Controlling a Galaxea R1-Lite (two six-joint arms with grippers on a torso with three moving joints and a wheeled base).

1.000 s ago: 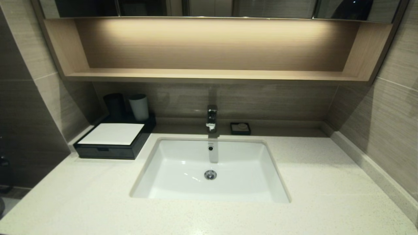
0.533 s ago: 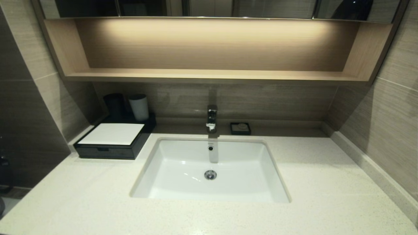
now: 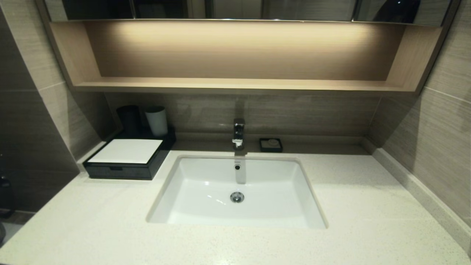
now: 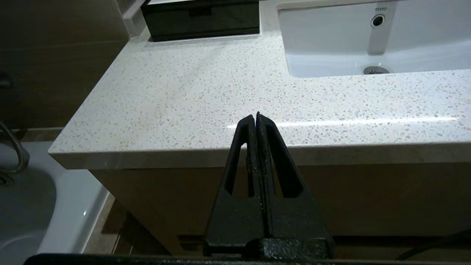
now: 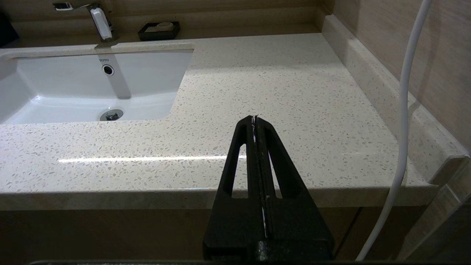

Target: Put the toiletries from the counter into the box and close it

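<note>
The right gripper [image 5: 255,118] hangs in front of the counter's front edge, its two black fingers pressed flat together with nothing between them. Beyond it stretches the speckled pale stone counter [image 5: 279,88], crossed by a bright streak of reflected light. The white sink [image 5: 88,92] is set into the counter on the far side from the wall, with a round overflow hole and a metal drain [image 5: 111,115] in its basin. The faucet [image 5: 100,20] stands at the back rim of the sink. Just beside the faucet, against the backsplash, sits a small black soap dish [image 5: 159,31] holding a pale piece. A white cable [image 5: 401,121] runs down near the tiled side wall [image 5: 434,44].
</note>
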